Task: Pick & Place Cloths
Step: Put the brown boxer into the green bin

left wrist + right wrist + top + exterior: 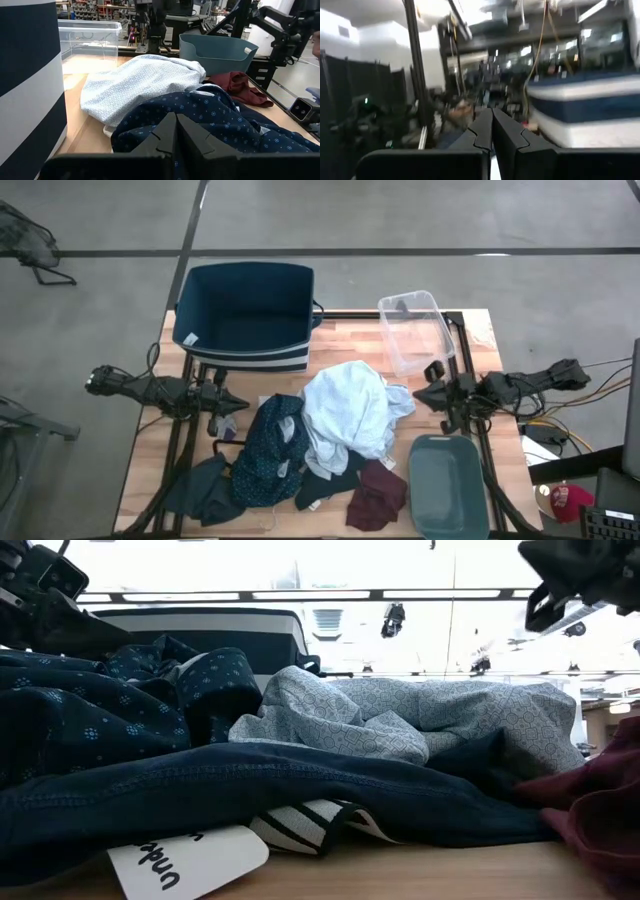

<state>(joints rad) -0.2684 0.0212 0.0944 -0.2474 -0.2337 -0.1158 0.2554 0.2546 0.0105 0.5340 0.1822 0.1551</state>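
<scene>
The cloths lie heaped on the table's middle. A pale-blue shirt (pixel 345 415) (pixel 140 80) tops the heap. A navy dotted piece (pixel 268 452) (pixel 210 120) lies to its left, a dark teal piece (pixel 200 490) at the near left, a maroon piece (pixel 378 493) (pixel 240 85) at the near right. My left gripper (pixel 238 402) (pixel 175 125) is shut and empty, at the left of the heap. My right gripper (pixel 420 393) (pixel 492 122) is shut and empty, above the table right of the heap.
A navy fabric bin with white stripes (pixel 245 315) stands at the far left. A clear plastic box (pixel 415 330) stands at the far right. A grey-teal tub (pixel 447 485) stands at the near right. Bare wood shows at the table's left edge.
</scene>
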